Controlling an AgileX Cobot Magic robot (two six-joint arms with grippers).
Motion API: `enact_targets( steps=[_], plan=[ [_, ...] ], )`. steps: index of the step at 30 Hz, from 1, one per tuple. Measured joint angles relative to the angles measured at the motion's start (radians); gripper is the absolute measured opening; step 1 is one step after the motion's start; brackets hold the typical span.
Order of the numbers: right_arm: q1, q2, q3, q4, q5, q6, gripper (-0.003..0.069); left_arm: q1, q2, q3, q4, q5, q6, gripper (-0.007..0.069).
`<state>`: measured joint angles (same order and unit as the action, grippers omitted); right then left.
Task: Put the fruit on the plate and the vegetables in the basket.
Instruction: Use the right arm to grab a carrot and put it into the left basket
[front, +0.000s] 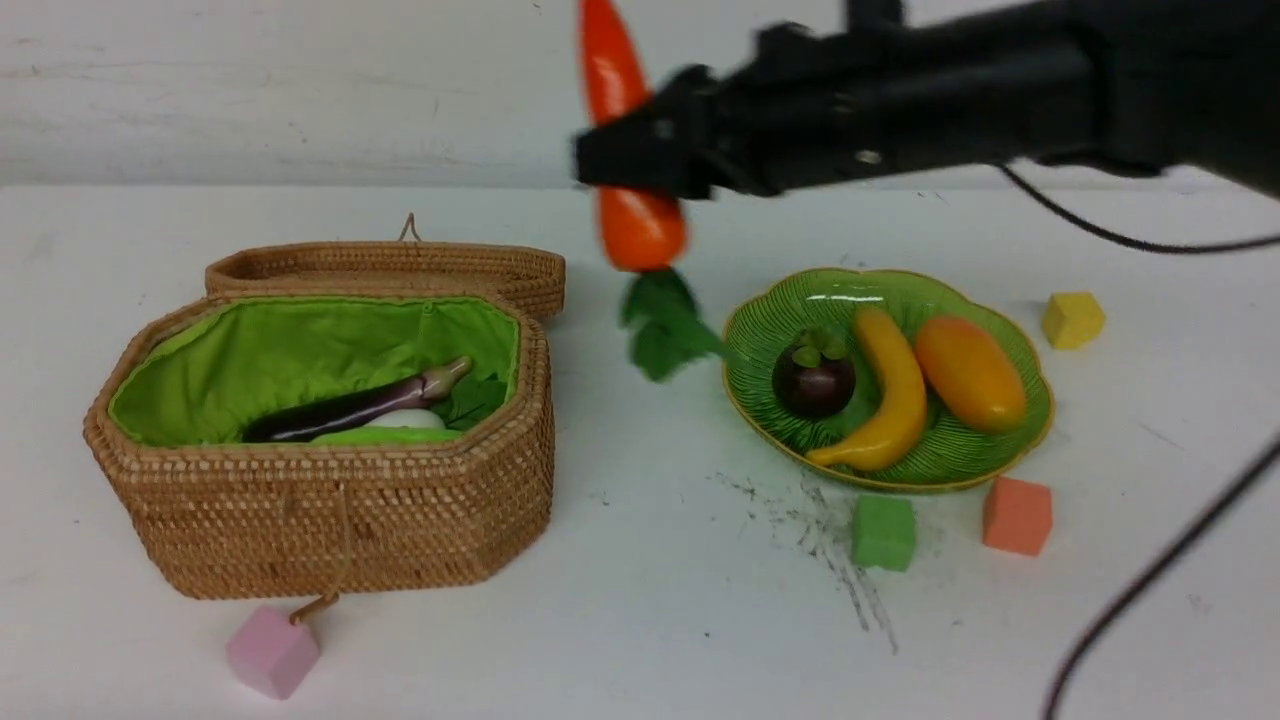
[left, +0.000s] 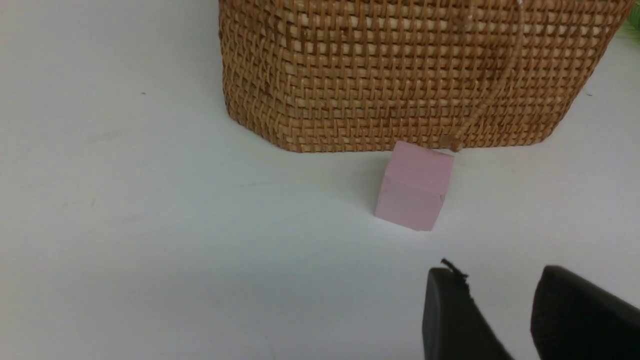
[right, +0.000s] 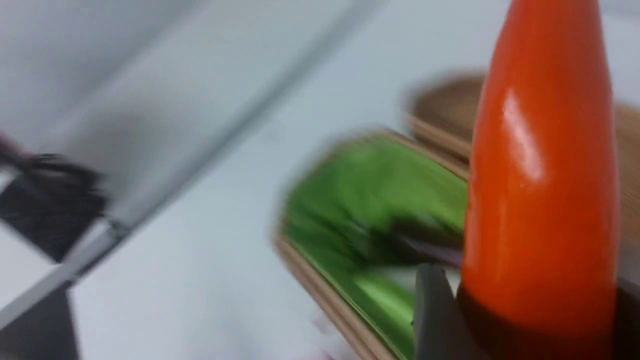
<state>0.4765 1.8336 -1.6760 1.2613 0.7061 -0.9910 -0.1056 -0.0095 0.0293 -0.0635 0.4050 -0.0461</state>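
Observation:
My right gripper (front: 625, 160) is shut on the orange-red carrot (front: 633, 225) and holds it in the air, leaves hanging down, between the basket (front: 330, 500) and the plate (front: 745, 345). The carrot (right: 542, 175) fills the right wrist view between the fingers (right: 435, 310). The basket stands open, lid laid back; inside lie the eggplant (front: 350, 408), the white radish (front: 405, 419) and the light-green cucumber piece (front: 385, 436). On the plate lie the mangosteen (front: 812, 378), banana (front: 890, 400) and mango (front: 968, 372). My left gripper (left: 500, 280) is open and empty, low over the table before the basket (left: 400, 70).
Foam cubes lie about: pink (front: 272, 650) at the basket's front, also in the left wrist view (left: 414, 186); green (front: 883, 532) and orange (front: 1016, 515) in front of the plate; yellow (front: 1072, 319) to its right. Black cables (front: 1150, 580) cross the right side.

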Motion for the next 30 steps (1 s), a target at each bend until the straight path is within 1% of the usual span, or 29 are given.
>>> enact_targets(
  steps=[1, 2, 3, 4, 5, 7, 9, 10, 12, 16, 17, 19, 22, 23, 24, 25, 26, 27, 28, 30],
  plan=[
    [0.041, 0.072, -0.087, 0.016, 0.001, -0.036, 0.0335, 0.000, 0.000, 0.000, 0.000, 0.000, 0.000, 0.0239],
    [0.053, 0.084, -0.116, 0.018, 0.002, -0.051, 0.0335, 0.000, 0.000, 0.000, 0.000, 0.000, 0.000, 0.0239],
    [0.090, 0.172, -0.217, 0.016, 0.005, -0.104, 0.0335, 0.000, 0.000, 0.000, 0.000, 0.000, 0.000, 0.0239],
    [0.103, 0.209, -0.259, 0.013, 0.005, -0.127, 0.0335, 0.000, 0.000, 0.000, 0.000, 0.000, 0.000, 0.0239],
    [0.130, 0.317, -0.365, -0.015, 0.010, -0.177, 0.0335, 0.000, 0.000, 0.000, 0.000, 0.000, 0.000, 0.0239],
    [0.143, 0.374, -0.437, -0.030, 0.012, -0.198, 0.0335, 0.000, 0.000, 0.000, 0.000, 0.000, 0.000, 0.0239],
    [0.156, 0.505, -0.563, -0.077, 0.015, -0.183, 0.0335, 0.000, 0.000, 0.000, 0.000, 0.000, 0.000, 0.0239],
    [0.157, 0.512, -0.570, -0.082, 0.015, -0.183, 0.0335, 0.000, 0.000, 0.000, 0.000, 0.000, 0.000, 0.0239],
    [0.158, 0.578, -0.644, -0.156, 0.016, -0.099, 0.0335, 0.000, 0.000, 0.000, 0.000, 0.000, 0.000, 0.0239],
    [0.158, 0.602, -0.672, -0.344, 0.025, 0.078, 0.0335, 0.000, 0.000, 0.000, 0.000, 0.000, 0.000, 0.0239],
    [0.158, 0.602, -0.675, -0.374, 0.032, 0.110, 0.0337, 0.000, 0.000, 0.000, 0.000, 0.000, 0.000, 0.0239],
    [0.158, 0.597, -0.678, -0.476, 0.051, 0.233, 0.0386, 0.000, 0.000, 0.000, 0.000, 0.000, 0.000, 0.0239],
    [0.157, 0.579, -0.678, -0.594, 0.106, 0.376, 0.0516, 0.000, 0.000, 0.000, 0.000, 0.000, 0.000, 0.0239],
    [0.154, 0.565, -0.678, -0.646, 0.147, 0.430, 0.0582, 0.000, 0.000, 0.000, 0.000, 0.000, 0.000, 0.0239],
    [0.153, 0.561, -0.678, -0.655, 0.147, 0.438, 0.0592, 0.000, 0.000, 0.000, 0.000, 0.000, 0.000, 0.0239],
    [0.149, 0.534, -0.678, -0.707, 0.193, 0.478, 0.0643, 0.000, 0.000, 0.000, 0.000, 0.000, 0.000, 0.0239],
    [0.141, 0.504, -0.678, -0.750, 0.236, 0.507, 0.0666, 0.000, 0.000, 0.000, 0.000, 0.000, 0.000, 0.0239],
    [0.137, 0.480, -0.678, -0.775, 0.268, 0.513, 0.0674, 0.000, 0.000, 0.000, 0.000, 0.000, 0.000, 0.0239],
    [0.125, 0.439, -0.678, -0.808, 0.322, 0.520, 0.0678, 0.000, 0.000, 0.000, 0.000, 0.000, 0.000, 0.0239],
    [0.101, 0.360, -0.659, -0.835, 0.405, 0.533, 0.0670, 0.000, 0.000, 0.000, 0.000, 0.000, 0.000, 0.0239]
  ],
)
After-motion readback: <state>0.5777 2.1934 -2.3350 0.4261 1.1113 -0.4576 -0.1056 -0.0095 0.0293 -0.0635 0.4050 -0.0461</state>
